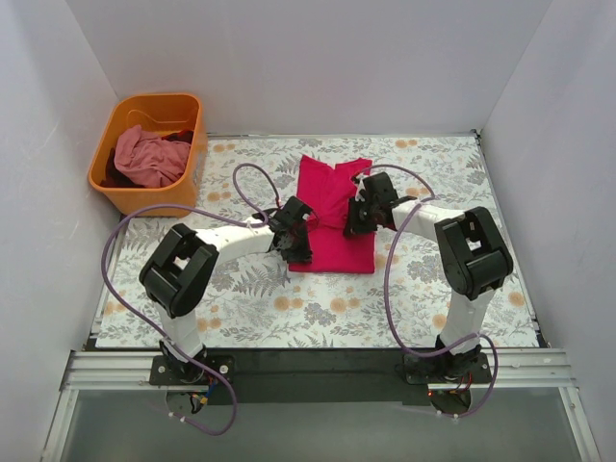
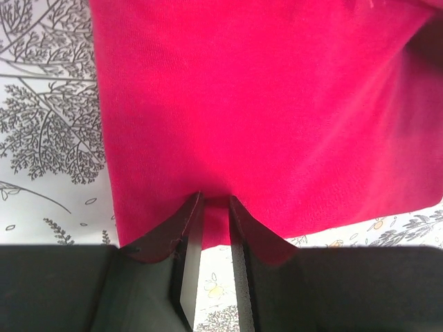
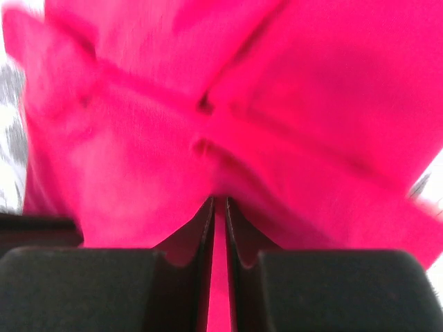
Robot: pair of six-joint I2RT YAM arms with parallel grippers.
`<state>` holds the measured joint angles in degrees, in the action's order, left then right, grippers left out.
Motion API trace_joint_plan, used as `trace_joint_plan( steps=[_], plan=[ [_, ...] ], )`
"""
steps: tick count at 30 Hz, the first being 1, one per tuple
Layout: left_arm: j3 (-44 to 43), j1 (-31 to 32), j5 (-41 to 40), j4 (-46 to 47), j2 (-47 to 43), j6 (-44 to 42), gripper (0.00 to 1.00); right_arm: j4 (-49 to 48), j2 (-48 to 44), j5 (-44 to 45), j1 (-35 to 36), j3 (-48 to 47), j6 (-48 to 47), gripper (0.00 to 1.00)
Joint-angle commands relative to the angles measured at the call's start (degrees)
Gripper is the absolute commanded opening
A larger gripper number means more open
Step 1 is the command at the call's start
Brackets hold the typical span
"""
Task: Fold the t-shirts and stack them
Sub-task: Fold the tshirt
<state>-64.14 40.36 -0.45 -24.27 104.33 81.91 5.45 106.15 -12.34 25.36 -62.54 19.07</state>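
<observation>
Currently: right gripper clenched on the crimson t-shirt, left part open over it

You've got the crimson t-shirt (image 1: 327,197) lying mid-table on the floral tablecloth (image 1: 433,164), partly folded into a long strip running near to far. A flap lies folded over at its far right.

Left gripper (image 1: 296,248) sits at the shirt's near-left corner. Your left wrist view shows the jaws almost together with the near edge (image 2: 216,214) showing beneath them; the rest of the cloth there lies flat.

Right gripper (image 1: 356,219) is on the shirt's right side, about midway along. Its wrist view is blurred, but you can see the fingers (image 3: 206,228) nearly closed with pink cloth in the slot and bunched folds just past the tips.

Paler pink t-shirt (image 1: 146,159) is piled in the orange basket (image 1: 108,178) at the far-left corner, well apart from both arms.
</observation>
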Motion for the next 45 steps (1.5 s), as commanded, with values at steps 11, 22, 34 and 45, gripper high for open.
trace_joint_plan(
  steps=[11, 22, 34, 45],
  plan=[
    [8.4, 1.2, 3.2, -7.7, -7.9, 3.0, 0.19, -3.0, 7.5, 0.6, -4.6, -20.5, -6.4, 0.17],
    [11.4, 1.4, 2.5, -6.5, -12.9, 5.5, 0.21, -10.2, -11.4, -8.1, 5.5, 3.6, -2.6, 0.19],
    [11.8, 1.6, 2.8, -6.8, -13.0, 5.7, 0.21, -18.2, -9.0, -1.5, 9.5, 11.7, 1.2, 0.19],
    [12.0, 1.7, 3.5, -7.1, -13.0, 5.5, 0.21, -21.4, -3.6, 0.8, 9.4, 9.6, 0.6, 0.19]
  ],
)
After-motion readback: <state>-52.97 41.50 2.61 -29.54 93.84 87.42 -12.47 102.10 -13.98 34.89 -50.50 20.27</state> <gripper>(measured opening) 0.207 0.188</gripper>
